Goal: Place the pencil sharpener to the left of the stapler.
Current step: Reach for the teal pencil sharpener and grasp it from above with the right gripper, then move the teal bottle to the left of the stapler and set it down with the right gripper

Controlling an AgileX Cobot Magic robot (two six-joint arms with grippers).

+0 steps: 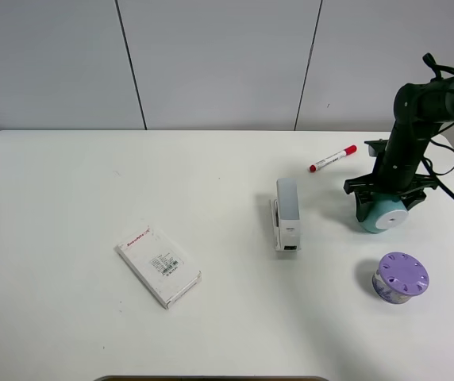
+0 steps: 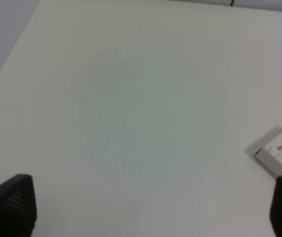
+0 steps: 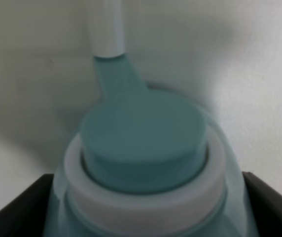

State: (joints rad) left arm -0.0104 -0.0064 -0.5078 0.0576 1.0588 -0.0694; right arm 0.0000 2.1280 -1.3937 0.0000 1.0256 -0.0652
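White counter [image 1: 68, 182], grey panel wall behind. Left gripper [image 2: 148, 210] spread wide, empty. Near: purple container [image 1: 402, 278], white box [image 1: 158, 264]. Mid: stapler [image 1: 286, 213]; well to its right, pencil sharpener [image 1: 386, 216], right gripper [image 1: 382, 200] closed on its flanks, no gap visible. Far: marker [image 1: 332, 157]. Rec.: lift clear, pass above stapler, set down just left of it, short of box.

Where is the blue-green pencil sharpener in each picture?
Exterior high: the pencil sharpener sits on the right side of the white table, right of the stapler, inside the right gripper.
Left wrist: not in it; only bare table and a corner of the white box.
Right wrist: it fills the middle, close up, between the gripper's dark fingers.
Shared landmark: the white table, seen in all three.
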